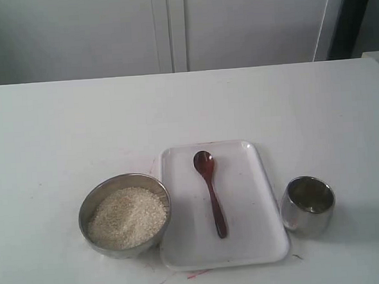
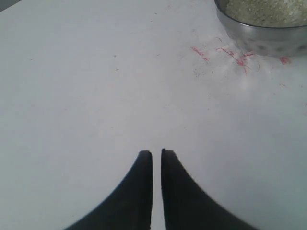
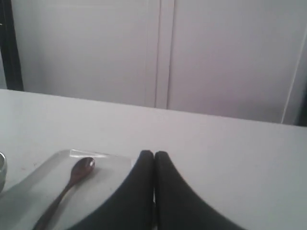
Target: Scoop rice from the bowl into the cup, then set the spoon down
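Observation:
The grey metal bowl (image 1: 124, 214) stands at the front left of the table, heaped with off-white rice (image 1: 128, 216). Beside it the dark reddish-brown wooden spoon (image 1: 210, 192) lies lengthwise on a white tray (image 1: 251, 196). The shiny steel cup (image 1: 308, 205) stands right of the tray, upright. Neither gripper shows in the exterior view. My left gripper (image 2: 157, 153) is slightly open with nothing in it, over bare table, the bowl (image 2: 268, 28) some way off. My right gripper (image 3: 154, 154) is shut and empty, beside the tray (image 3: 29, 191) and the spoon (image 3: 72, 182).
The white table (image 1: 60, 137) runs back to a pale cabinet wall (image 1: 169, 27). Red scribble marks (image 2: 230, 52) stain the tabletop near the bowl. A sliver of the bowl (image 3: 2, 170) shows at the edge of the right wrist view.

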